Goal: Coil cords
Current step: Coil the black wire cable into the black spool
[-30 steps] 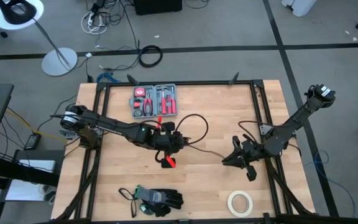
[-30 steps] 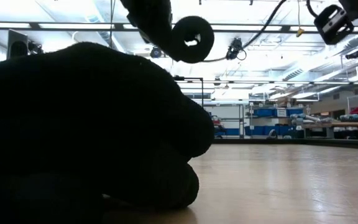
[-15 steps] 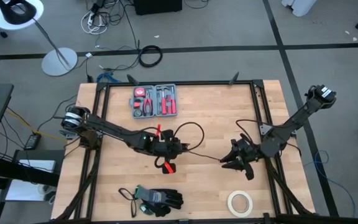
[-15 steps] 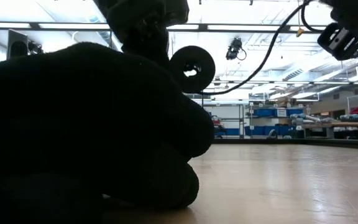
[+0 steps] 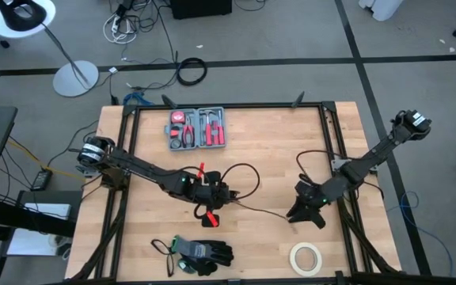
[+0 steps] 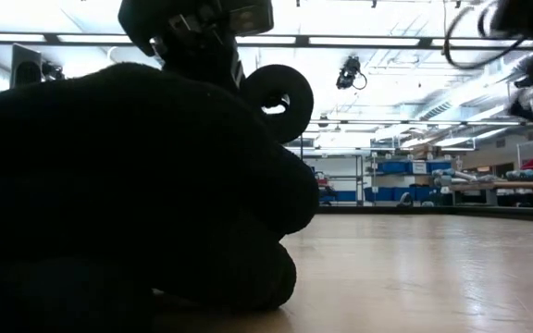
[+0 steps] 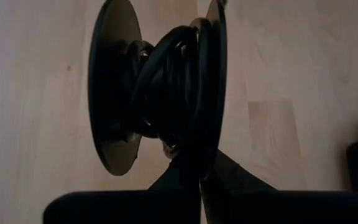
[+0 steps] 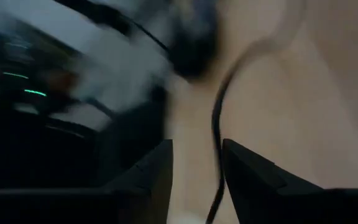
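The cord is thin and black. Most of it is wound into a small round coil (image 7: pixel 166 93) between two dark discs, also seen in the low view (image 6: pixel 278 97). My left gripper (image 5: pixel 210 198) is shut on the coil above the table's middle. A loose loop (image 5: pixel 245 176) leaves the coil, and its tail (image 5: pixel 267 210) runs right to my right gripper (image 5: pixel 307 209). The right gripper is open. In the right wrist view the tail (image 8: pixel 216 134) passes between its fingers. My left gripper pinches the coil by its rim (image 7: pixel 199 165) between its two fingers, at the edge nearest the wrist. The fingers slant down from the table's left. The coil stands on edge, lifted clear of the table. My right gripper has the tail between its open fingers (image 8: pixel 244 168); I cannot tell whether they touch it.
A pair of black gloves (image 5: pixel 200 253) lies near the front edge and fills the low view's left (image 6: pixel 128 194). A roll of tape (image 5: pixel 305 257) lies at the front right. A grey tool case (image 5: pixel 196 128) sits at the back.
My left gripper has sunk with the coil and drifted toward the table's near edge. My right gripper has rolled about its own line and dipped. The tail, which ran in a taut line from the coil half a second ago, still runs nearly straight.
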Controlling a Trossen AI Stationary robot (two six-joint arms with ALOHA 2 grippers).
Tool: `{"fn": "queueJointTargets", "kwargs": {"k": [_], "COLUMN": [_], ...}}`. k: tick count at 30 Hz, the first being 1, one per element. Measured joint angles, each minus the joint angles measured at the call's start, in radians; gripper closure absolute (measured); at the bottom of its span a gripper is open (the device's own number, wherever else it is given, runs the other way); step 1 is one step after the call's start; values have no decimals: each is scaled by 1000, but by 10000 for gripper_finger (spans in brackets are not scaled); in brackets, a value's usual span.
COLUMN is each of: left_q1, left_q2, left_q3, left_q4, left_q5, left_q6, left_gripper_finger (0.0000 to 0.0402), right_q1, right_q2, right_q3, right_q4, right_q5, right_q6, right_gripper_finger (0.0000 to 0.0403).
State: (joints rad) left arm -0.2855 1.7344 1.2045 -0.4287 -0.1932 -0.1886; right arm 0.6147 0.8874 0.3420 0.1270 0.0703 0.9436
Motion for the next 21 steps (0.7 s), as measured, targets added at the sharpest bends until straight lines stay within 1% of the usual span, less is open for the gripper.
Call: {"fn": "queueJointTargets", "kwargs": {"k": [2, 4, 6, 8, 9, 11, 15, 17, 18, 21], "left_q1": [-1, -3, -4, -4, -4, -4, -4, -4, -3, -3], "left_q2": [0, 0, 0, 0, 0, 0, 0, 0, 0, 0], "left_q3": [0, 0, 0, 0, 0, 1, 2, 3, 8, 22], "left_q4": [2, 17, 24, 29, 34, 54, 84, 106, 105, 109], "left_q5": [-1, -3, -3, 0, 5, 22, 54, 57, 57, 52], "left_q6": [0, 0, 0, 0, 2, 4, 4, 4, 3, 2], "left_gripper_finger": [402, 402, 402, 402, 402, 402, 402, 402, 402, 402], "right_q1": [-21, -47, -75, -107, -120, -144, -180, -197, -207, -246], "right_q2": [0, 1, 1, 1, 1, 2, 25, 53, 69, 130], "right_q3": [0, 0, 0, -1, -1, -1, 0, 0, 3, 52], "right_q4": [-146, -253, -311, -313, -285, -177, 108, 212, 240, 234], "right_q5": [12, 46, 88, 159, 193, 242, 254, 261, 266, 266], "right_q6": [66, 101, 102, 59, 12, -96, -336, -413, -435, -463], "right_gripper_finger": [263, 264, 264, 265, 265, 265, 265, 265, 265, 265]}}
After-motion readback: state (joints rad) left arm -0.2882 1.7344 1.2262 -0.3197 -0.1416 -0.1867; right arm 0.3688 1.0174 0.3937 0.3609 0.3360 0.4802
